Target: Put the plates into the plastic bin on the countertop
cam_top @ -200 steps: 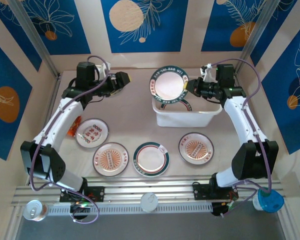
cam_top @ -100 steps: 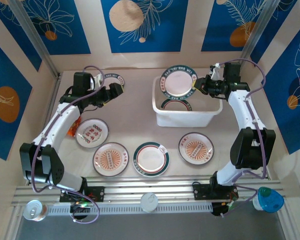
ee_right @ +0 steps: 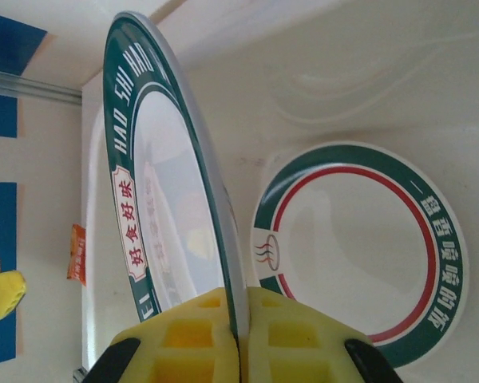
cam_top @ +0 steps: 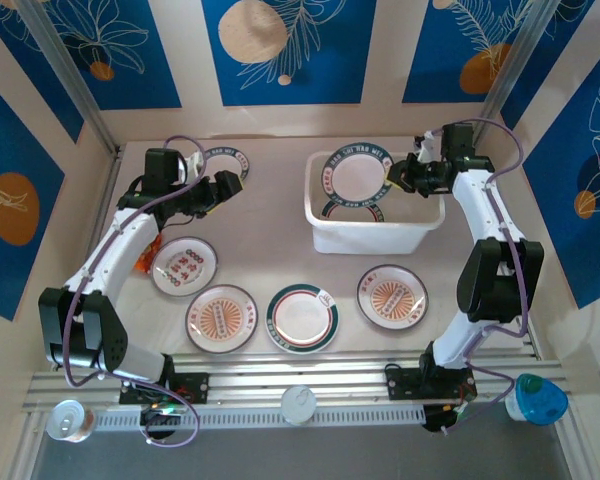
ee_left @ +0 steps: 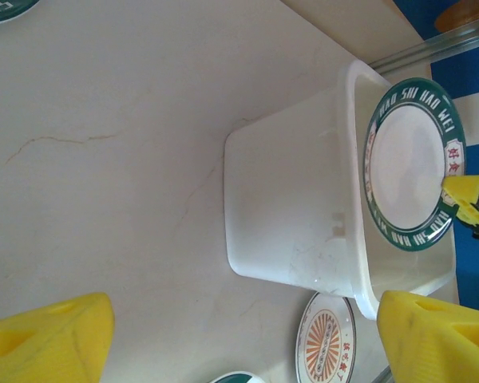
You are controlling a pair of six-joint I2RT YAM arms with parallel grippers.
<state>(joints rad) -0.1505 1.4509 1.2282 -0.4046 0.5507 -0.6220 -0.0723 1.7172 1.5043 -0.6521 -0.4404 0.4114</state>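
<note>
While the green-rimmed plate [cam_top: 357, 172] hangs tilted on edge over the plastic bin [cam_top: 365, 238], clamped at its rim by the right pincer [cam_top: 398, 178], we see a second plate [ee_right: 359, 251] lying flat on the bin's floor beneath it. Out on the bench [cam_top: 270, 240], four more plates [cam_top: 302, 318] lie in a loose row near the arm bases, the rightmost close in front of the bin. We find the left pincer [cam_top: 230, 185] across the bench, fingers apart and holding nothing, with a far plate [cam_top: 225, 157] behind it and an orange packet [cam_top: 150, 252] beside its arm.
</note>
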